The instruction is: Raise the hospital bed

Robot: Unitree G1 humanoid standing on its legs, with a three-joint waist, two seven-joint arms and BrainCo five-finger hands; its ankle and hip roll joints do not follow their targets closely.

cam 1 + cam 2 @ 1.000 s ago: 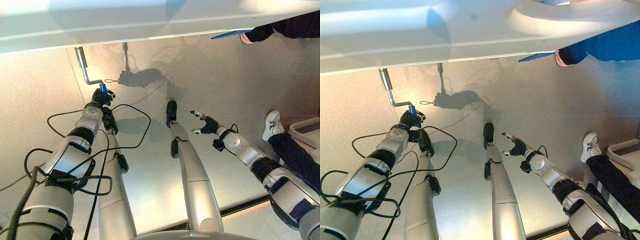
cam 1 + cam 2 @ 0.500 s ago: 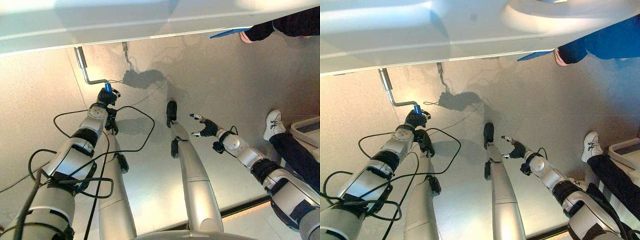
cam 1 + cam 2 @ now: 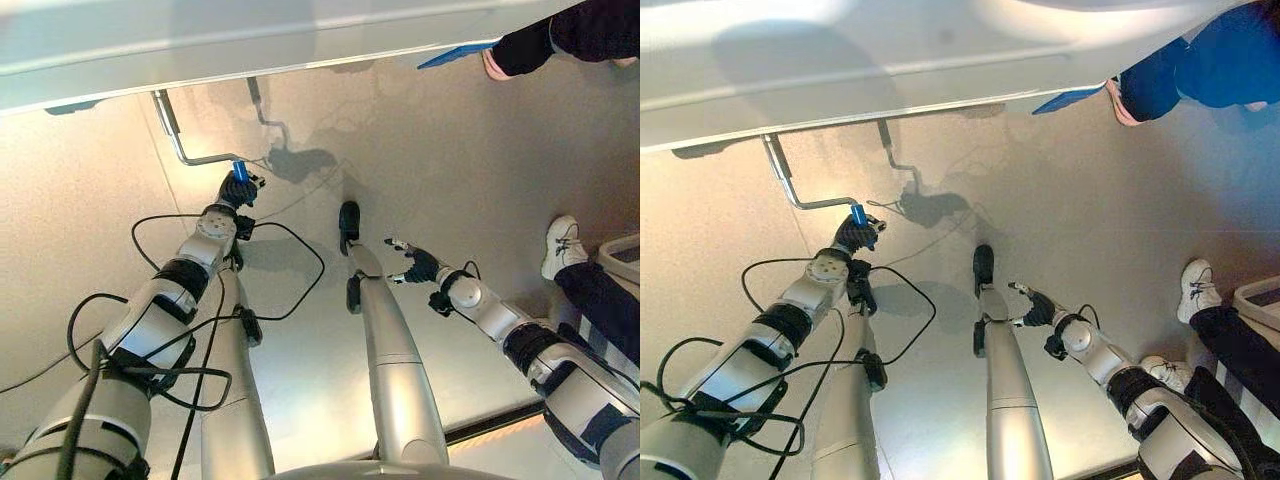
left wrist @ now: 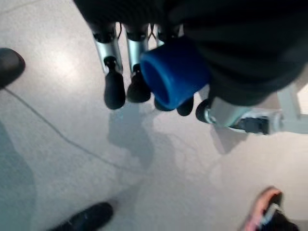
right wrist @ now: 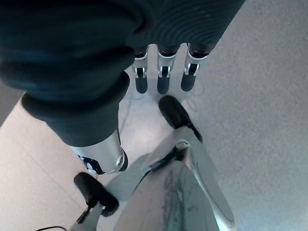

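Left hand [image 3: 237, 189] fingers wrapped around blue crank handle [image 4: 174, 71]; right hand [image 3: 418, 266] spread, idle. Turn in smooth full circles.

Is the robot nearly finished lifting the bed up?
Hard to say how high the bed is. Done: the left hand has reached the crank under the bed and curls round its blue grip. In hand: working that crank. The right hand hangs open, holding nothing. Left: more cranking, probably.
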